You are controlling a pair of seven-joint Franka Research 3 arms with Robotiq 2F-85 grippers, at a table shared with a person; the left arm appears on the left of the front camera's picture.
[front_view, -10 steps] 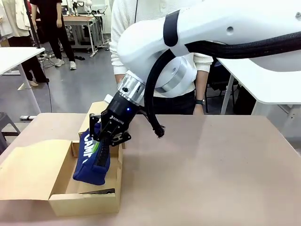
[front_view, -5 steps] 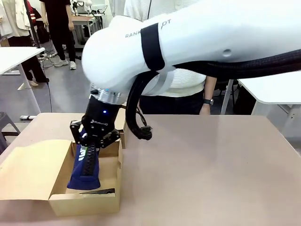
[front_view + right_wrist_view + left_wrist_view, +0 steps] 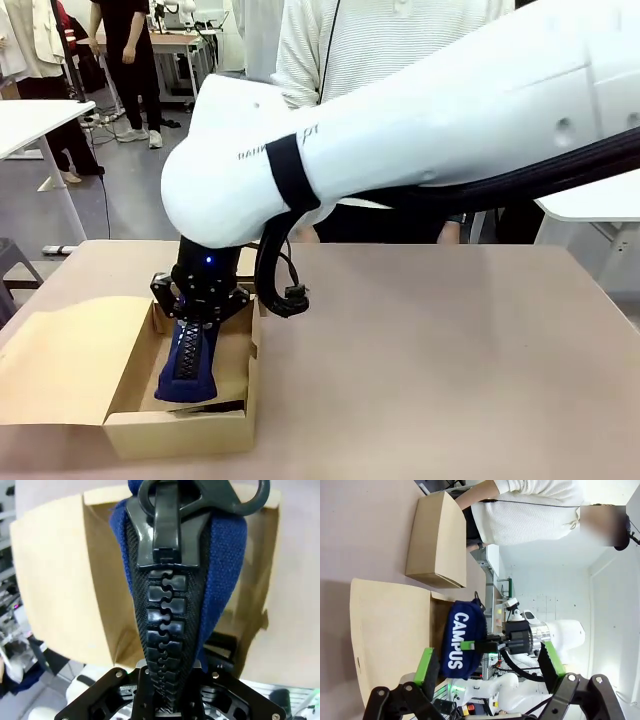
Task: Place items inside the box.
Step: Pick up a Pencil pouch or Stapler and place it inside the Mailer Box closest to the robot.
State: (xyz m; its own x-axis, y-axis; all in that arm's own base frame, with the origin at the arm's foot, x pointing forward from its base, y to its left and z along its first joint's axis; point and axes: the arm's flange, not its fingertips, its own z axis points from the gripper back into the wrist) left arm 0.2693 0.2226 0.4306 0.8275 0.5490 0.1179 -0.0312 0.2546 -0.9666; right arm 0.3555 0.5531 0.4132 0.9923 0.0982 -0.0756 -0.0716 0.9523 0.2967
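My right gripper (image 3: 200, 312) is shut on the top end of a navy zip pouch (image 3: 188, 362). The pouch hangs upright with its lower end down inside the open cardboard box (image 3: 180, 432) at the table's near left. In the right wrist view the pouch (image 3: 227, 565) and its black zip rise from my gripper (image 3: 167, 702), with the box's floor (image 3: 75, 595) behind. A black item (image 3: 208, 407) lies at the box's near end. From the left wrist view, my left gripper (image 3: 489, 664) is open and holds nothing, looking at the pouch (image 3: 460, 640), which reads CAMPUS.
The box's big flap (image 3: 60, 360) lies open to the left on the table. A person in a pale striped sweater (image 3: 380, 50) stands at the far side. Bare brown tabletop (image 3: 450, 360) stretches to the right of the box.
My right arm has swung left and down, lowering the pouch further into the box. The pouch has turned so its zip faces the front.
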